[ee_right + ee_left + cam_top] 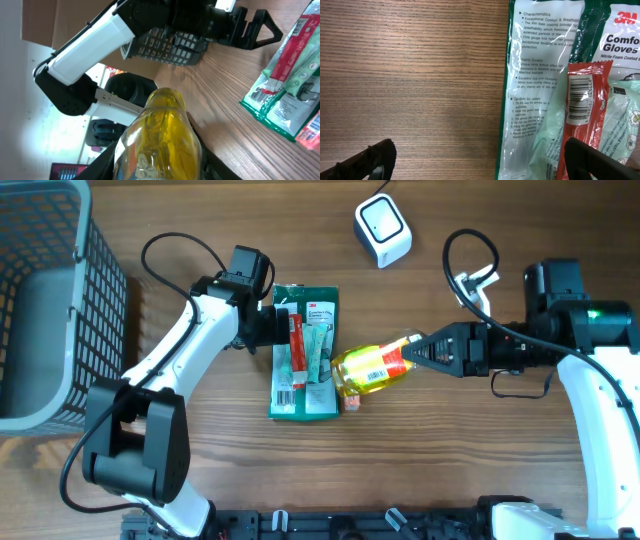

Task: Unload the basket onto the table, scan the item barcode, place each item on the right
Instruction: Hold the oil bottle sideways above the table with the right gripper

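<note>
Toward the middle of the table, the right gripper is clamped on one end of a yellow bottle. The bottle is on its side with its barcode label facing up, and its other end overlaps the right edge of a green glove packet. A red packet lies on the green one. At that packet's left edge the left gripper has its jaws wide apart, holding nothing. Farther back sits a white scanner, well apart from the bottle. A grey basket fills the far left corner.
</note>
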### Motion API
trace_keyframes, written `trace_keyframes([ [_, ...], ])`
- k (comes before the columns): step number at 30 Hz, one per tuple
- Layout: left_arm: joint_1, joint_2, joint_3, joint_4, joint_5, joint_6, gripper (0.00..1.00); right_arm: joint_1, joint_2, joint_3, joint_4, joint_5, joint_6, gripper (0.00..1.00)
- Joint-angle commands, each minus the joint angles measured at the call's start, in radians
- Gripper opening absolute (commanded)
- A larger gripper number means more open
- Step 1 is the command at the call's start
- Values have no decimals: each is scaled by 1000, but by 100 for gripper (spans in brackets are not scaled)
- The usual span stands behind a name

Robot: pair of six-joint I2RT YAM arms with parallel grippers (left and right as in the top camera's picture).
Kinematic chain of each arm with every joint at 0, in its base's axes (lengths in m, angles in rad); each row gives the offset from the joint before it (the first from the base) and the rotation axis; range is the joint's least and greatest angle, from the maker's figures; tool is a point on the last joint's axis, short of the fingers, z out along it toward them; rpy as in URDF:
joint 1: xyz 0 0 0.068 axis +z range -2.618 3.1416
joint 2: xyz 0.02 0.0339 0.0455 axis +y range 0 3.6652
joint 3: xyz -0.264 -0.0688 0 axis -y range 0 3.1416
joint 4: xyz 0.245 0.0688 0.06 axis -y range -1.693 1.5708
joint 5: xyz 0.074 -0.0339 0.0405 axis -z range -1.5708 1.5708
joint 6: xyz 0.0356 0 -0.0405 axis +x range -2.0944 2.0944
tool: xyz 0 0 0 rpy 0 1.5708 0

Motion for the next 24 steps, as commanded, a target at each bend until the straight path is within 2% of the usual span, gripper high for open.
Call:
trace_keyframes([
  [1,-3,-16,-5,0,-6,-2,100,1,-13,13,-11,-77,-21,23],
  [3,-3,-16,-5,0,-6,-2,100,2,-14,13,-22,-90,-21,21],
  [24,-3,-16,-5,0,-6,-2,100,35,-14,13,-22,-106,-24,22],
])
